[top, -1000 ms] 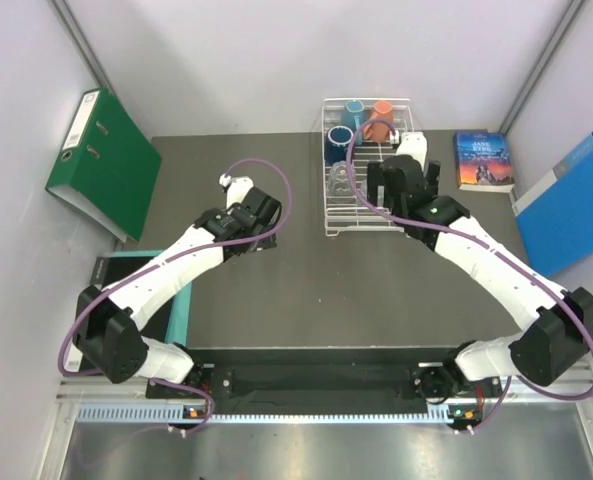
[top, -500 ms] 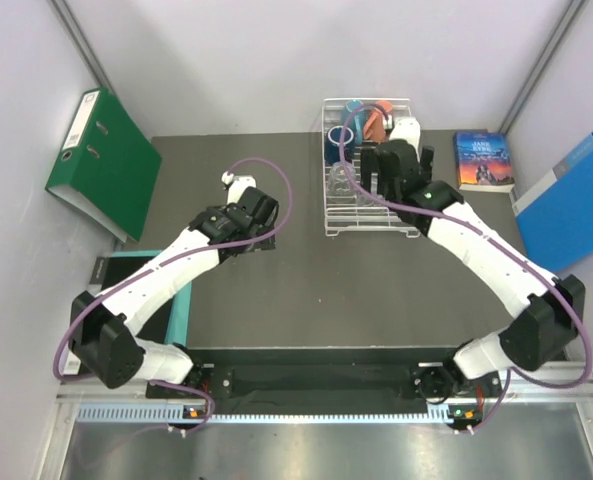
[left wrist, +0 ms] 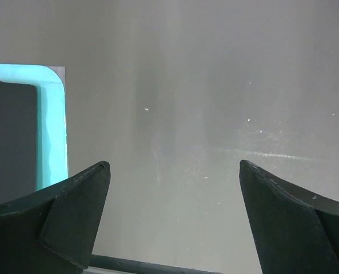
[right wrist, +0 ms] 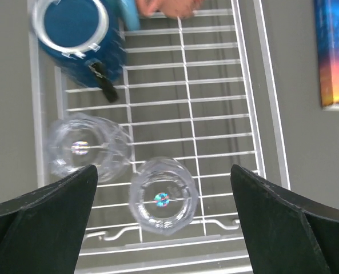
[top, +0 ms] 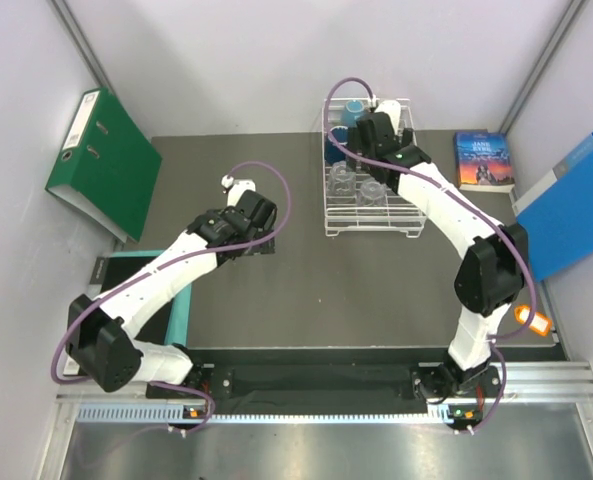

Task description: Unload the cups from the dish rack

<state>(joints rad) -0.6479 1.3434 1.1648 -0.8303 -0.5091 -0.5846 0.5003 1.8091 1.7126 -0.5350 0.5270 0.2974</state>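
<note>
The white wire dish rack [top: 408,205] stands at the back of the table. Two clear glasses [top: 343,180] [top: 373,190] stand in its near half. The light-blue mug [top: 353,108] and dark-blue mug [top: 336,142] sit in its far half. My right gripper [top: 374,140] hangs open over the rack and hides the orange mug there. In the right wrist view the open right gripper [right wrist: 163,169] frames one glass [right wrist: 162,197]. The other glass [right wrist: 80,148], the dark-blue mug [right wrist: 72,25] and an edge of the orange mug [right wrist: 169,5] show around it. My left gripper [left wrist: 174,166] is open and empty over bare table.
A green binder [top: 101,165] leans at the back left. A book [top: 483,160] and a blue folder [top: 571,205] lie right of the rack. A teal-edged mat [top: 181,305] lies at the near left; it also shows in the left wrist view [left wrist: 52,125].
My right arm has swung from the rack's near right side to over its far half, uncovering the right-hand glass. The left arm has barely moved.
</note>
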